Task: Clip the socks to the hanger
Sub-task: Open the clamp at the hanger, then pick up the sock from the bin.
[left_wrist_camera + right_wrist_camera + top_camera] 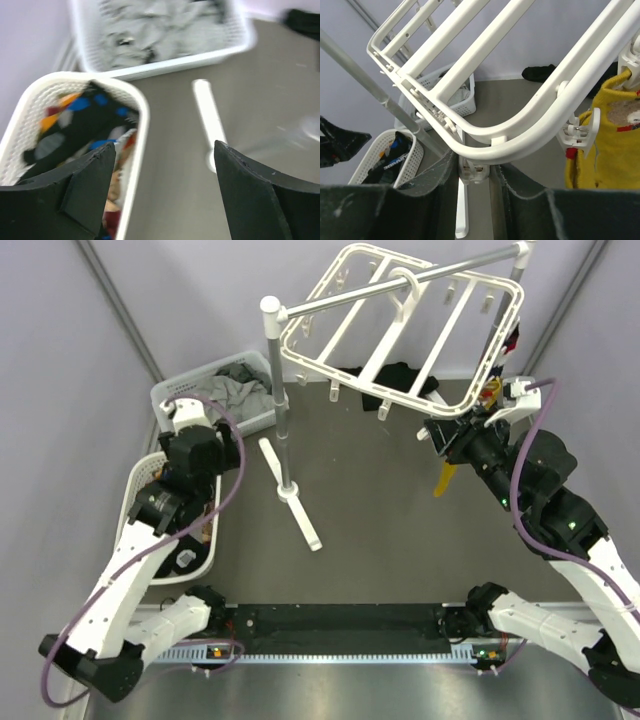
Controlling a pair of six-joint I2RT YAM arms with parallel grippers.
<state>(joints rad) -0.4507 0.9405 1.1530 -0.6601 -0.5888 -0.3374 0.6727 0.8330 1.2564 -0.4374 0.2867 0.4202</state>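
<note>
The white hanger hangs from the grey pole. My right gripper is under its near right corner, shut on one dangling white clip, which sits squeezed between the two fingers below the frame's curved corner. A yellow-orange sock hangs from the neighbouring clip; it also shows in the top view. My left gripper is open and empty, above the rim of the white basket that holds several socks, dark ones with blue marks and multicoloured ones.
The grey pole rack with its white foot stands mid-table. A second white basket of pale grey cloths sits at the back left. A black garment lies on the table behind the hanger.
</note>
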